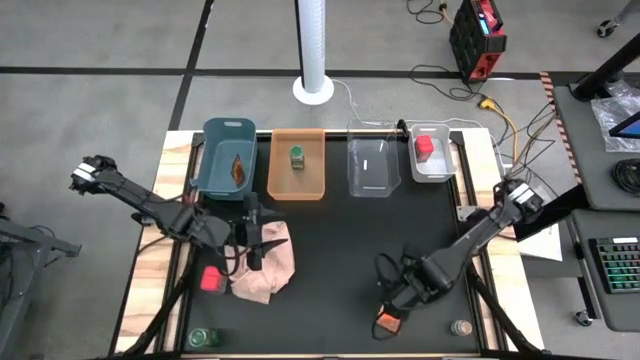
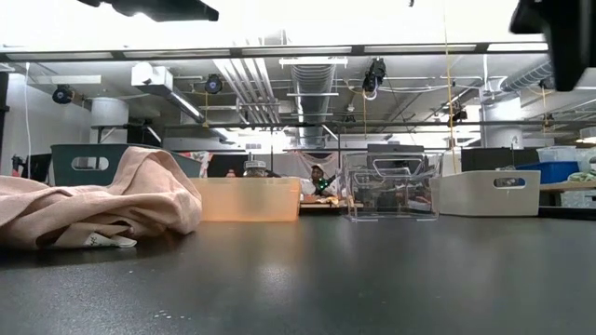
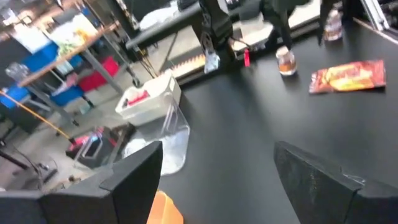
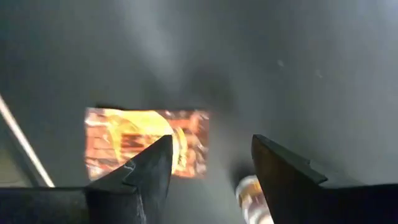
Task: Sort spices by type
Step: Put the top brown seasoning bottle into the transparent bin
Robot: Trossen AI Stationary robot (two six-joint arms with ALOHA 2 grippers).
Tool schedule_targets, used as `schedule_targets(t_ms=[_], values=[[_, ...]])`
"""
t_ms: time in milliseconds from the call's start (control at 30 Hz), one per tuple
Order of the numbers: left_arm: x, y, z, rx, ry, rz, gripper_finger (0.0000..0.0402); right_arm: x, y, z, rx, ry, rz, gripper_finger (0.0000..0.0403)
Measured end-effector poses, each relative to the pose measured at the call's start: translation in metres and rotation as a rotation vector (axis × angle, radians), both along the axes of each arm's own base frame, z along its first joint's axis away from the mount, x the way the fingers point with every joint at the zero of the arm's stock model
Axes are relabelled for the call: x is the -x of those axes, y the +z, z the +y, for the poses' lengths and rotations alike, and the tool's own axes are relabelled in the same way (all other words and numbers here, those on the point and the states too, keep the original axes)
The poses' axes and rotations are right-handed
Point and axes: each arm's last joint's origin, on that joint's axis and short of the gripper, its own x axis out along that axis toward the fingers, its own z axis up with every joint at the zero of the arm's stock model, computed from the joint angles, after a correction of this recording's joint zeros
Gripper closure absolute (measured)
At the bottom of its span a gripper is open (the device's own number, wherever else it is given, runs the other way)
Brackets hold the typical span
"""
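Right now your orange-brown foil packet (image 1: 388, 322) lies flat on the black table (image 1: 340, 250) near its front edge, directly under the right gripper (image 1: 392, 300). In the right wrist view that packet (image 4: 146, 142) shows between and beyond the two dark fingers (image 4: 140, 174), which stand apart with a clear gap and hold nothing. A tiny tan-lidded jar (image 1: 461, 327) stands on the table to the right of the packet, apart from it.

Farther back you have four bins in a row: the teal bin (image 1: 226, 156) holds another foil packet (image 1: 238, 168), the orange bin (image 1: 297, 165) a green-capped jar (image 1: 297, 156), the clear bin (image 1: 371, 162) shows nothing you can make out, and the white bin (image 1: 432, 155) holds a red boxy container (image 1: 425, 146).

On your left, a second red container (image 1: 212, 278) sits just beside the pink cloth (image 1: 268, 262), and another green-capped jar (image 1: 202, 338) stands at the front left corner. The left gripper (image 1: 255, 240) hangs over the cloth with its fingers spread wide and empty.
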Motion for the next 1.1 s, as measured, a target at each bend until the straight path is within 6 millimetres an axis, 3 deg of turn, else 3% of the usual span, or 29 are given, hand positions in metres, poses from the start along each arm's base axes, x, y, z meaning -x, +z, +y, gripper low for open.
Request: schedule_targets(t_ms=[233,467,733,867,1100], values=[[0.000,0.001,0.000,-0.017,0.046,0.070,0.0111,0.029,0.019,0.000,0.017,-0.159,0.036,0.0214],[0.008,0.003,0.007,-0.123,0.333,0.077,0.0111,0.054,0.034,-0.016,0.028,-0.451,0.045,0.0232],[0.012,-0.002,0.010,-0.203,0.365,0.135,0.0111,0.062,0.033,-0.016,-0.057,-0.750,0.084,0.0252],[0.012,-0.003,0.011,-0.228,0.356,0.146,0.0111,0.064,0.028,-0.010,-0.045,-0.819,0.089,0.0236],[0.012,-0.003,0.011,-0.249,0.348,0.157,0.0111,0.071,0.005,-0.006,-0.035,-0.879,0.196,0.0165]])
